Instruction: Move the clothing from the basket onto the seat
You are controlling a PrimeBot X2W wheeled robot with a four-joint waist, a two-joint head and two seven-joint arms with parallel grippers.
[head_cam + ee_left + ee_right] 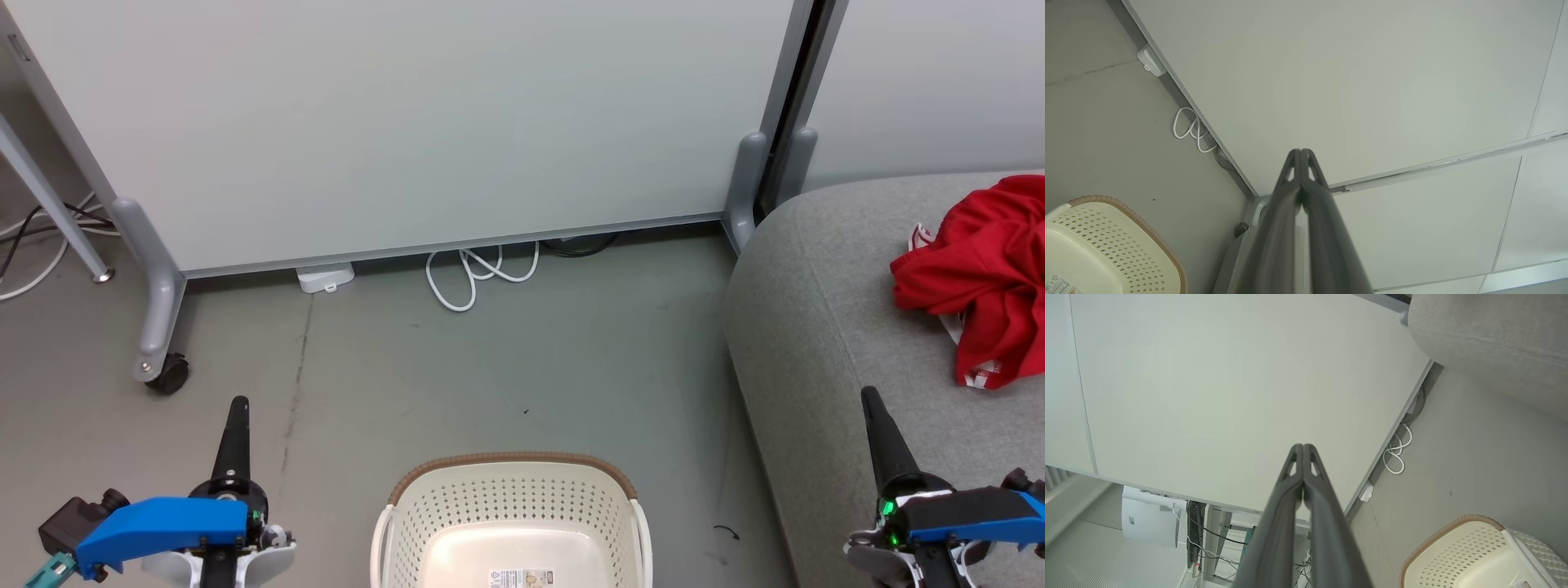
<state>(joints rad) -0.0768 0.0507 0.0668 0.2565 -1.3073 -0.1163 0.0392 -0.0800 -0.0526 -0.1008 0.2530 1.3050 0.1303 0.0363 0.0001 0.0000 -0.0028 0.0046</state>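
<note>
Right claw, closed and empty, sits near clothing lying on seat.

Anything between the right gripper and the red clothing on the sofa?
Nothing visible: the clothing lies on the seat, and bare seat fabric is all that separates it from the right gripper.

partition panel upright | white cable coiled at its foot | caster
</note>
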